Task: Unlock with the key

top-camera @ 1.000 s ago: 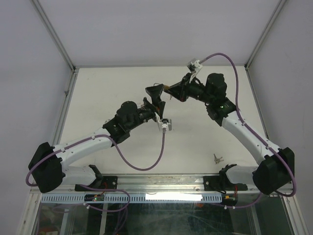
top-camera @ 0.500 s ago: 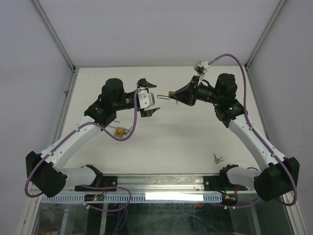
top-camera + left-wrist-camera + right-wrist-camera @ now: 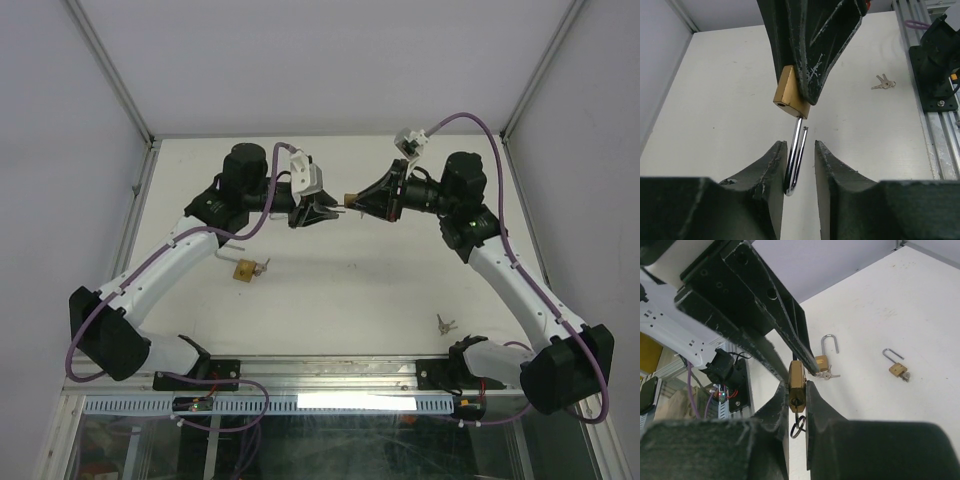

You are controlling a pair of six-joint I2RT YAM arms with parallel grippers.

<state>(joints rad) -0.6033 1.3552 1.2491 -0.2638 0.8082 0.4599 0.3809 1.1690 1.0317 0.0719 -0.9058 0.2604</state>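
A brass padlock [image 3: 796,380] is held off the table, with my right gripper [image 3: 797,386] shut on its body. A key ring [image 3: 799,426] hangs from the keyhole in its underside, and a key seems to sit in it. In the left wrist view the padlock body [image 3: 790,97] points its steel shackle [image 3: 795,160] down between the fingers of my left gripper [image 3: 799,150]. That gripper's jaws stand narrowly open: the shackle touches the left finger [image 3: 771,165], with a gap to the right one. From above, the left gripper [image 3: 322,212] and right gripper [image 3: 352,200] meet tip to tip above the table's middle.
A second brass padlock [image 3: 245,270] lies on the table under the left arm. The right wrist view shows a padlock with keys [image 3: 822,360] and another with its shackle open [image 3: 897,367]. A loose pair of keys [image 3: 445,323] lies near the right arm's base.
My left gripper has swung in to the right gripper, and its jaws have narrowed from wide open to closely around the shackle. The right gripper has kept hold of the padlock.
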